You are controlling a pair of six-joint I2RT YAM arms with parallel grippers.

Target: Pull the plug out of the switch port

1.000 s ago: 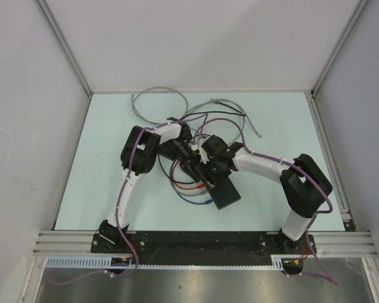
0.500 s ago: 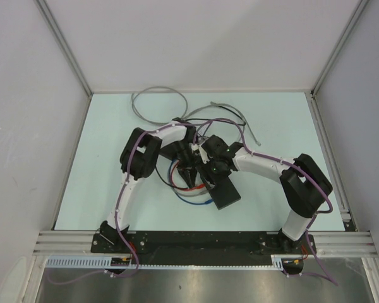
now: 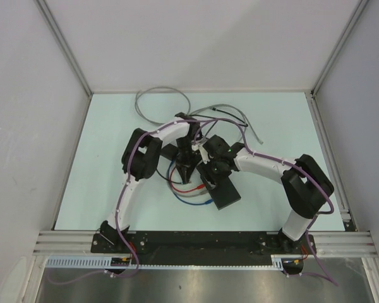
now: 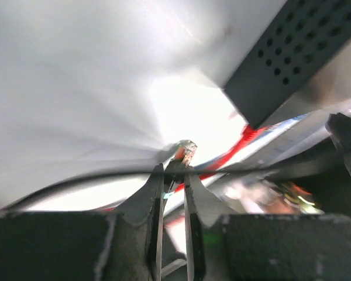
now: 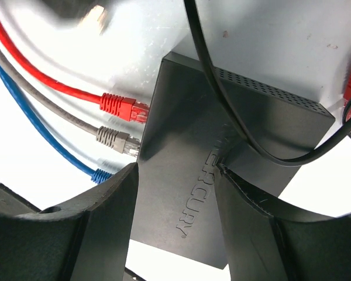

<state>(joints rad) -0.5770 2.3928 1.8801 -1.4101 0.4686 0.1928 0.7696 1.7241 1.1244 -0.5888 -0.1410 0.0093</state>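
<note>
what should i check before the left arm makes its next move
1. switch clamped by right gripper: not ok, fingers part open over the top.
2. plug pinched in left gripper: ok.
3. held plug clear of switch: ok, gap shows in left wrist view.
4. red plug, grey plug, blue plug at switch edge: ok.
5. black cable off the switch: not ok, it drapes across the top.
6. held plug's cable free of tangles: cannot tell.
</note>
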